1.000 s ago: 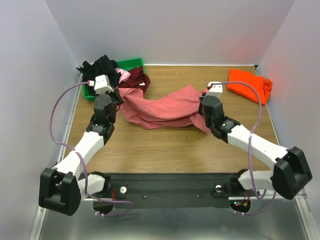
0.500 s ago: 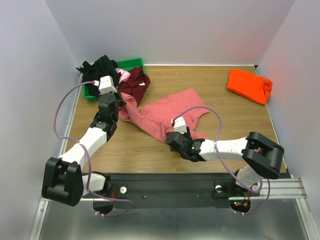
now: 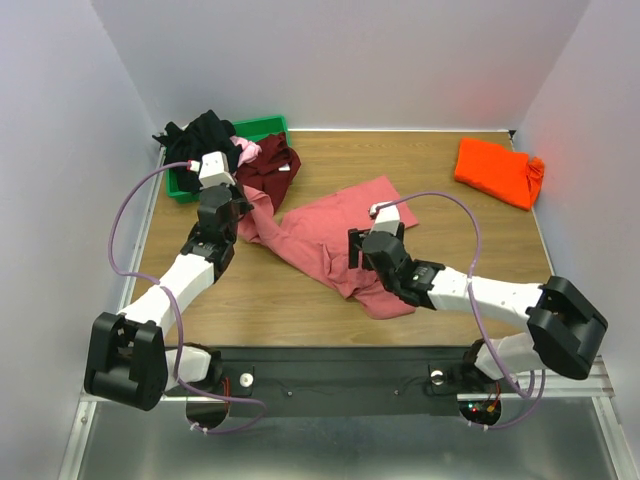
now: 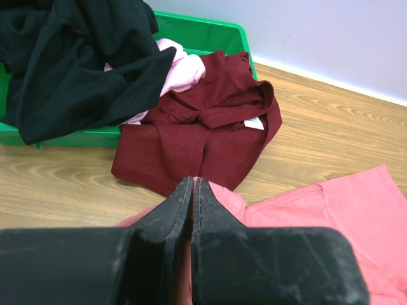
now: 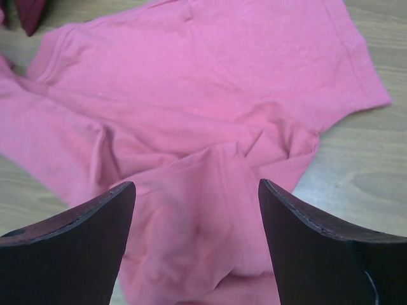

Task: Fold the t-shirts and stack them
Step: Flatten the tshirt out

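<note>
A salmon-pink t-shirt [image 3: 325, 230] lies crumpled across the middle of the table, spread flat at its far part [image 5: 210, 70]. My left gripper [image 3: 243, 203] is shut on its left edge; in the left wrist view, pink cloth shows between the pressed fingertips [image 4: 193, 182]. Just above the shirt's near folds, my right gripper [image 3: 360, 246] hovers open and empty, its two fingers wide apart [image 5: 197, 185]. A dark maroon t-shirt [image 4: 203, 127] lies by the bin. The black t-shirt [image 4: 70, 57] and light pink t-shirt [image 4: 181, 63] hang over the bin's rim. A folded orange t-shirt [image 3: 497, 170] sits far right.
The green bin [image 3: 262, 127] stands at the table's back left corner, against the wall. The maroon shirt [image 3: 272, 165] spills from it onto the wood beside my left gripper. Grey walls close the table in on three sides.
The right gripper has opened and let go of the salmon-pink shirt, after carrying its right end toward the near middle. The shirt now lies bunched there. The left gripper stayed shut in place.
</note>
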You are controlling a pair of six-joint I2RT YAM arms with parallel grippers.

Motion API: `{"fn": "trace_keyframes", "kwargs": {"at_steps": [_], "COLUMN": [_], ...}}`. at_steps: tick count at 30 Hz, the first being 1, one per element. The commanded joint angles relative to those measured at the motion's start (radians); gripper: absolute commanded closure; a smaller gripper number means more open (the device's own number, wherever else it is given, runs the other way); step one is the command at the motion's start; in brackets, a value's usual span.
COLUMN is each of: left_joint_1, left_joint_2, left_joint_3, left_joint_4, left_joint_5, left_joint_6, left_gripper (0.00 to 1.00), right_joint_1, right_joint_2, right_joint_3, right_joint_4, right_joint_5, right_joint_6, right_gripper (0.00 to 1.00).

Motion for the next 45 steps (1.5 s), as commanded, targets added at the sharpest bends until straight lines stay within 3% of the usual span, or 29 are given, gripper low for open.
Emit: {"fn": "trace_keyframes", "kwargs": {"at_steps": [1,8,18,21,22,25,26,31,34,38,45], "left_joint_1": [0.005,0.005,0.005,0.005,0.005,0.005,0.005,0.007,0.010,0.024,0.039], "left_joint_2": [-0.014,-0.021,-0.026,-0.026,-0.026,-0.023,-0.021,-0.034,-0.041,-0.043,-0.052], "left_joint_3": [0.028,0.024,0.024,0.022,0.024,0.025,0.025,0.022,0.019,0.018,0.018], "left_joint_4": [0.049,0.049,0.047,0.046,0.044,0.043,0.043,0.041,0.043,0.036,0.029], "left_joint_5": [0.003,0.009,-0.002,0.000,0.001,0.000,-0.003,-0.017,-0.038,-0.046,-0.060], "left_joint_6": [0.006,0.006,0.008,0.011,0.011,0.012,0.012,0.009,0.009,0.006,0.003], "left_gripper": [1.00,1.00,1.00,1.00,1.00,1.00,1.00,1.00,1.00,1.00,1.00], "right_joint_1": [-0.064,-0.150,-0.181,-0.184,-0.185,-0.204,-0.230,-0.288,-0.287,-0.253,0.103], "right_joint_2": [0.019,0.100,0.203,0.211,0.209,0.191,0.160,-0.062,-0.214,-0.277,-0.081], "right_joint_3": [-0.025,-0.027,0.010,0.008,0.007,0.008,0.011,0.030,0.034,0.002,-0.027], "right_joint_4": [0.199,0.333,0.262,0.258,0.258,0.247,0.239,0.175,0.121,0.074,0.046], "right_joint_5": [-0.169,-0.358,-0.380,-0.406,-0.406,-0.363,-0.352,-0.239,-0.251,-0.329,-0.318], "right_joint_6": [-0.061,-0.061,-0.004,0.011,0.011,-0.003,-0.009,-0.099,-0.133,-0.106,-0.026], "right_gripper": [0.17,0.21,0.27,0.44,0.62,0.97,1.00,1.00,1.00,1.00,0.98]}}
